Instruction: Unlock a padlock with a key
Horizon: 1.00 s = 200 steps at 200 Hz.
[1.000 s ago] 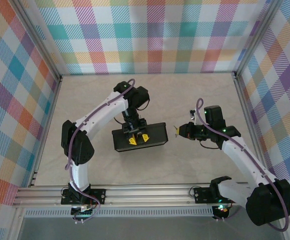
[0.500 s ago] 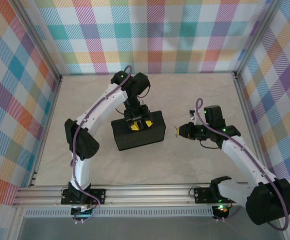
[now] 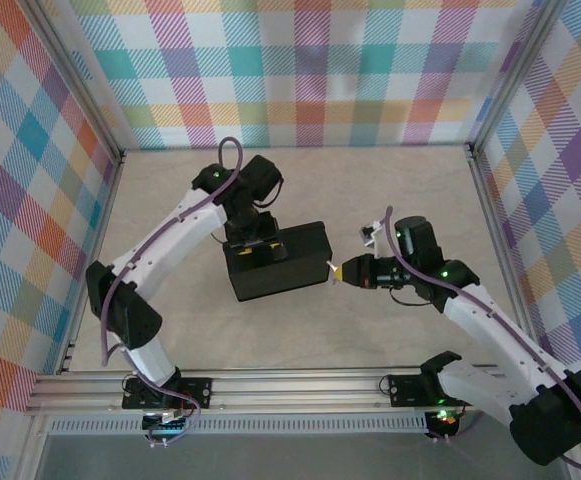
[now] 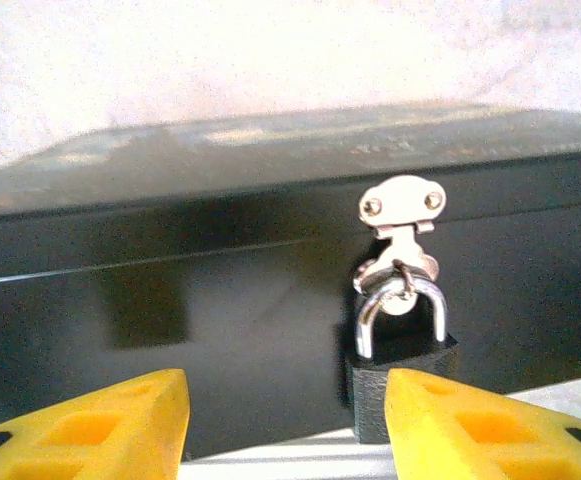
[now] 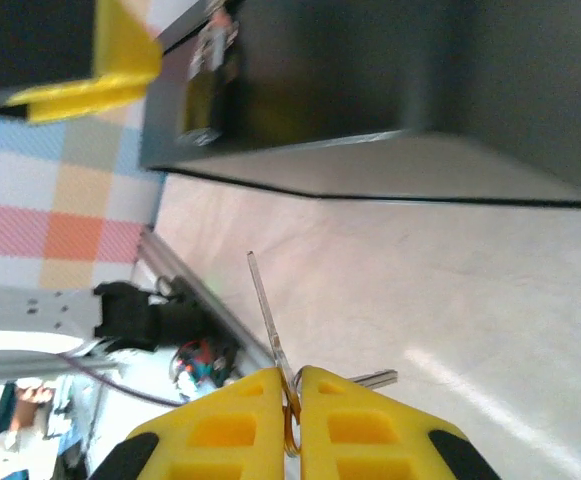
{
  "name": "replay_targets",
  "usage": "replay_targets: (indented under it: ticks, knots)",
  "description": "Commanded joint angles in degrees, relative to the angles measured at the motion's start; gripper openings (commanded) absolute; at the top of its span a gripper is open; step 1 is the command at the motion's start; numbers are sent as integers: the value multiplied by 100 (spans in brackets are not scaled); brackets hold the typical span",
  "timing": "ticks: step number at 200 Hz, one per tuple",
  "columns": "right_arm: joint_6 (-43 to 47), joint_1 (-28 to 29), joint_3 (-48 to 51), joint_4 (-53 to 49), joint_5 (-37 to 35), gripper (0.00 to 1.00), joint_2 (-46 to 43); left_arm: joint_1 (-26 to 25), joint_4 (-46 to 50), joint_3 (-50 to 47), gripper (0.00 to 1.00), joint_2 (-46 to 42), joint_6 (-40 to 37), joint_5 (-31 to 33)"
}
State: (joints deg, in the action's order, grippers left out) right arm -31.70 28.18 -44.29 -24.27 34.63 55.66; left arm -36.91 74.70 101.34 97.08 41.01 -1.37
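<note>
Padlock hangs by its shackle from the silver hasp on the front of the black box, still locked shut. Left gripper sits right in front of it with the yellow fingers spread apart and holding nothing. The lock is in the gap, close to one of them. Right gripper is just beside the box's right end, pinched tight on the key, with the thin blade sticking out toward the box but not touching it. Might be a second key hanging beside the tips, hard to tell.
</note>
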Motion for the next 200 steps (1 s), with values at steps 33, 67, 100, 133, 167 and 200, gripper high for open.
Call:
replay_targets:
  ticks: [33,67,100,133,167,200]
  knots:
    - [-1151,1145,42,1303,-427,11,472,77,-851,-134,55,-525,-1179,703]
    - [-1512,1629,-285,1833,-789,11,1122,182,-718,-65,56,-462,-1809,629]
    - [-1896,1811,-386,2473,-975,10,1571,201,-1028,-295,57,-574,-2140,437]
    - [-2038,1840,-358,2487,-1219,10,1547,338,-1909,-588,57,-813,-3673,325]
    - [-1944,1797,-348,2259,-1178,12,1494,557,-2199,-596,57,-778,-5612,-612]
    - [-1793,1750,-591,1991,-842,12,1605,562,-1765,-810,53,-1044,-6988,-1309]
